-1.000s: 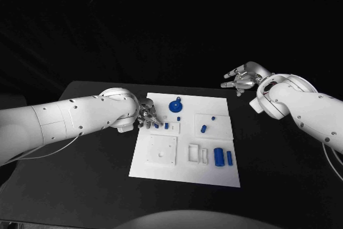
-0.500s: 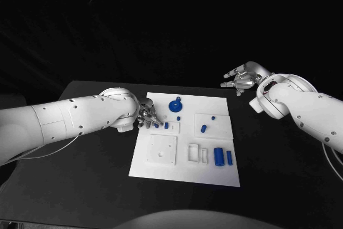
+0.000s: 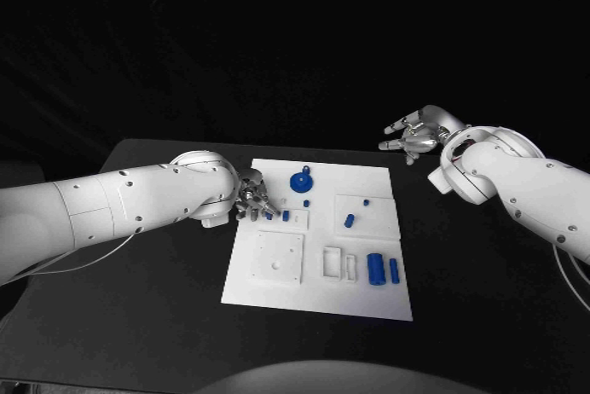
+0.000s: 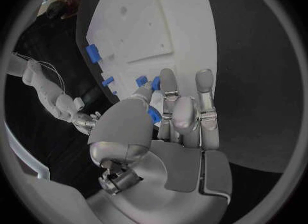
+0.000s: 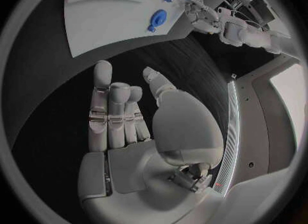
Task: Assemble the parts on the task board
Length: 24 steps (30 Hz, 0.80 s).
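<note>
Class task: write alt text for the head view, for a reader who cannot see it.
The left hand reaches onto the left edge of a white task board dotted with small blue parts on a black table. The right hand hovers beyond the board's far right corner, holding nothing.

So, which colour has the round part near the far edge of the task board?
Blue; the round part shows best in the head view.

The left silver hand [image 3: 256, 199] is touching small blue parts [image 3: 278, 215] on the white rectangular task board [image 3: 322, 279]; the right silver hand [image 3: 416, 133] is hovering beyond it.
</note>
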Tool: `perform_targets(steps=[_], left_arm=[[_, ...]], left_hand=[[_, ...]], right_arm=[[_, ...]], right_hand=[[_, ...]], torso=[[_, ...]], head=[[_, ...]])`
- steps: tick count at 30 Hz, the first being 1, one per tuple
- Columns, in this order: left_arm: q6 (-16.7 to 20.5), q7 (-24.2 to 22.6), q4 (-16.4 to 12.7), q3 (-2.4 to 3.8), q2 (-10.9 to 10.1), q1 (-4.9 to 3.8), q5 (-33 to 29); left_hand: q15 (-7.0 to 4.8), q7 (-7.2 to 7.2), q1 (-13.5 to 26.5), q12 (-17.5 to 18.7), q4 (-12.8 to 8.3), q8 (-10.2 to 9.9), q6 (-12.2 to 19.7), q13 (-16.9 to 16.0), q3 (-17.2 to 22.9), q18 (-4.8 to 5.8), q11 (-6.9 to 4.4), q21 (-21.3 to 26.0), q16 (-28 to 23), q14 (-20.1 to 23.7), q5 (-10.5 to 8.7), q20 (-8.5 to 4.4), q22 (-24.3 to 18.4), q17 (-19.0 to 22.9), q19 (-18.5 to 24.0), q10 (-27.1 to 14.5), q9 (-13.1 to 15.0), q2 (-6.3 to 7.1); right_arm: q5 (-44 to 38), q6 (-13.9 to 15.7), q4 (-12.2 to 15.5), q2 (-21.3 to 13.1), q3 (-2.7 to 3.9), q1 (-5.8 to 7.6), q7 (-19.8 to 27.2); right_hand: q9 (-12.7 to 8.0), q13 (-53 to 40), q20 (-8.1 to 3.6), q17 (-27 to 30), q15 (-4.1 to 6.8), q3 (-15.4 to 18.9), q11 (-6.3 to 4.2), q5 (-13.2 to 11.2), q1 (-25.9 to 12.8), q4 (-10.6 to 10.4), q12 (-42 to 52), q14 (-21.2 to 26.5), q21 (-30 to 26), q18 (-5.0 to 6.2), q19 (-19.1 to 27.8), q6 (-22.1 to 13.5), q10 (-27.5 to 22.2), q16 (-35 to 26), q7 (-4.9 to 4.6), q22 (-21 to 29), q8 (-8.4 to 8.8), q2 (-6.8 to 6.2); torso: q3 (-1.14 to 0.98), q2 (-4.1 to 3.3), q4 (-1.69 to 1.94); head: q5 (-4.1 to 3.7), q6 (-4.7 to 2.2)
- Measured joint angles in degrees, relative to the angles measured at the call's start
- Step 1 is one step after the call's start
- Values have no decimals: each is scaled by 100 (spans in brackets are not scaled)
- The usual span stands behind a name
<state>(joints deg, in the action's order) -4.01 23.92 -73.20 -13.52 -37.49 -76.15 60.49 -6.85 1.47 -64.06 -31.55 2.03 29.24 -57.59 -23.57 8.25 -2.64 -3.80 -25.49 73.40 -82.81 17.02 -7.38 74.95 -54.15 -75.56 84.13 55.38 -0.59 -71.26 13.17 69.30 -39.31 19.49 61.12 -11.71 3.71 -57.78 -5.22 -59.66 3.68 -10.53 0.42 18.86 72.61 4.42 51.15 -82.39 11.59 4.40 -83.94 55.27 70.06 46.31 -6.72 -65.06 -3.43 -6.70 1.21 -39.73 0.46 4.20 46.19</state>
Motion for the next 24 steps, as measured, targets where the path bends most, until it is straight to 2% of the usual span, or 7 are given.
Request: perform_targets(steps=[13,17,21,24], left_arm=[[0,41,13,1,16,0,0],[6,52,25,0,20,3,0],[11,66,31,-1,24,4,2],[13,78,32,-1,25,5,4]], left_hand=[[0,-4,23,0,56,3,-4,0,-56,0,0,0,0,0,-43,0,-1,11,0,0,0,23],[0,-4,67,0,95,5,-5,-1,-95,0,0,0,-23,0,-43,-1,-1,19,2,0,2,66],[0,4,30,22,175,21,-13,0,-109,-1,-20,32,-23,0,-43,-21,-2,17,22,-20,34,170],[0,6,40,22,205,24,-16,0,-109,-1,-20,32,-23,0,-43,-21,-2,17,22,-20,62,183]], right_arm=[[1,-1,-1,-1,0,0,1],[1,-1,-1,-2,0,0,1],[1,-1,-1,-5,0,0,1],[1,-1,-1,-5,0,0,1]], right_hand=[[0,0,0,0,0,24,-12,0,0,-24,0,0,0,0,0,-10,-12,0,9,0,0,0],[0,0,0,0,0,24,-12,0,0,-24,0,0,0,-1,0,-10,-12,0,9,0,0,0],[0,7,0,0,0,24,-12,0,0,-24,0,0,0,0,0,-10,-12,0,10,0,0,0],[0,15,0,11,0,24,-12,0,0,-24,-26,0,0,0,0,-10,-12,0,10,8,0,0]], torso=[[-1,-1,1],[-1,-1,1],[-1,-1,1],[-1,-1,2]], head=[[-11,1],[-14,-1],[-15,-2],[-18,-2]])
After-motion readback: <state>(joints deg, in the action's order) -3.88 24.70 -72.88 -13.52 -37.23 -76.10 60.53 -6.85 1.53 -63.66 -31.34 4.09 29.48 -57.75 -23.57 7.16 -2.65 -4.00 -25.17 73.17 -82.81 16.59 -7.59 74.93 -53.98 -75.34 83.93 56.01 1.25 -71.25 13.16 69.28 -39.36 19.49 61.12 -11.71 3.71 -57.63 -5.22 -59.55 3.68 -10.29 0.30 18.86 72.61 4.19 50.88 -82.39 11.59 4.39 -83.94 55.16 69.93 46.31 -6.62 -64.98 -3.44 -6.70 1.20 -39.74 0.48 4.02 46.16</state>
